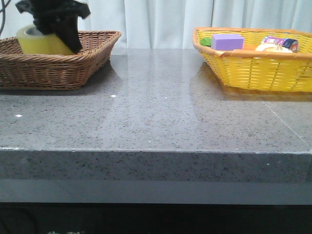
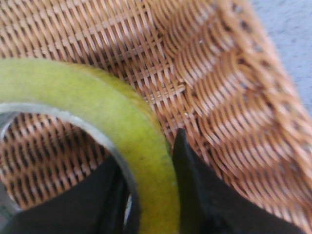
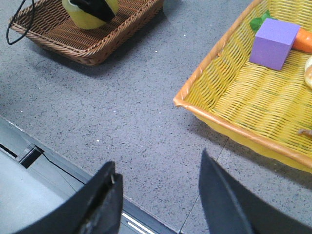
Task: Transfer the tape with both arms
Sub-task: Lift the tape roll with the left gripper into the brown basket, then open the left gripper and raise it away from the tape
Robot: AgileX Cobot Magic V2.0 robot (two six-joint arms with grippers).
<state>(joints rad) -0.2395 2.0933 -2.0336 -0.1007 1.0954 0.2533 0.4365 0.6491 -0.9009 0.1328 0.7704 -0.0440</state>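
At the 10 o'clock corner of the table (image 1: 156,122) my left gripper (image 2: 151,195) is down inside the brown wicker basket (image 1: 92,53), pinching the wall of the tape (image 1: 41,43): 1 finger sits inside the pale core, the other presses the yellow-green outer face. The roll is still over the basket, and I cannot tell whether it has reached the weave yet. So I judge the pick and the handover as made, and the setting down as under way.

Moving across, the grey middle of the table lies between the 2 baskets, and that is where I would expect the handover to have happened; it is over.

At 2 o'clock stands the yellow basket (image 1: 253,68), holding the purple block (image 1: 227,42) and other small items. My right gripper (image 3: 161,195) hangs spread and empty above the table's near edge, well apart from the tape. Left to do, as I judge it: release the tape in the brown basket, withdraw my left gripper.
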